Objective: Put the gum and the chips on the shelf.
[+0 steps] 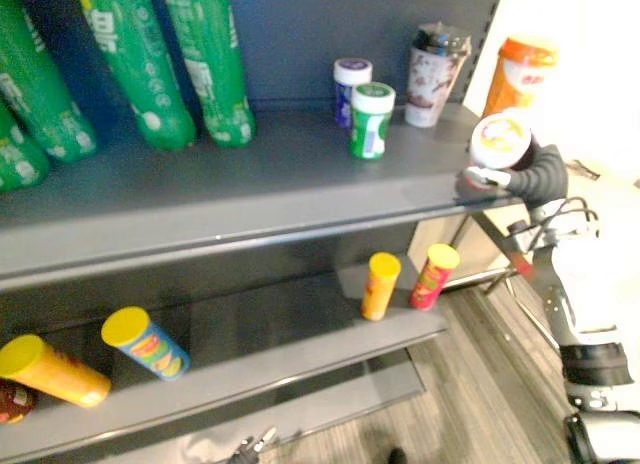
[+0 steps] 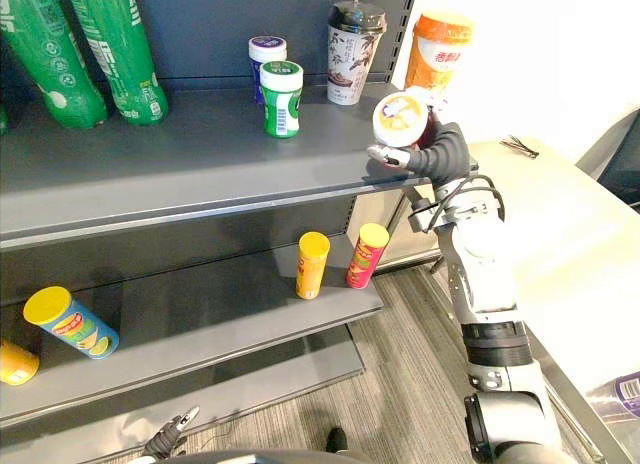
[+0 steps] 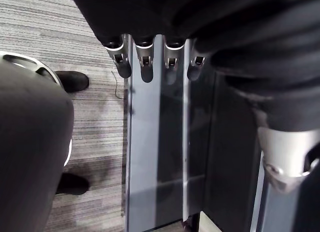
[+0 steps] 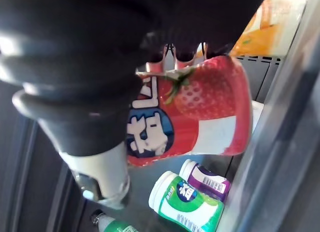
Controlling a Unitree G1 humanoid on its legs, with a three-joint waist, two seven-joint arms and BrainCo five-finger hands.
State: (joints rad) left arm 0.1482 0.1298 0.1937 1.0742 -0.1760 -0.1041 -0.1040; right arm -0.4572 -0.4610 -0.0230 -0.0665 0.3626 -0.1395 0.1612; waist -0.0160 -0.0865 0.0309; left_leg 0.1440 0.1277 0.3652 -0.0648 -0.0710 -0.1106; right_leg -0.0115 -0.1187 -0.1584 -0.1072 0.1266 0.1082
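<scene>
Right wrist view: robot hand [image 4: 75, 92] clasps gum tub [image 4: 210, 117].

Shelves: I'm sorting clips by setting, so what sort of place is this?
Likely a shop aisle or a mock-up of one: grey metal shelves stocked with green bottles, gum jars and chip cans. The right hand holds a red jar at the upper shelf's edge.

Right arm raised, right hand [image 2: 440, 152] with fingers [image 2: 383, 156] curled round a red jar [image 4: 210, 107]; left hand [image 3: 225, 32] low, fingers straight.
</scene>
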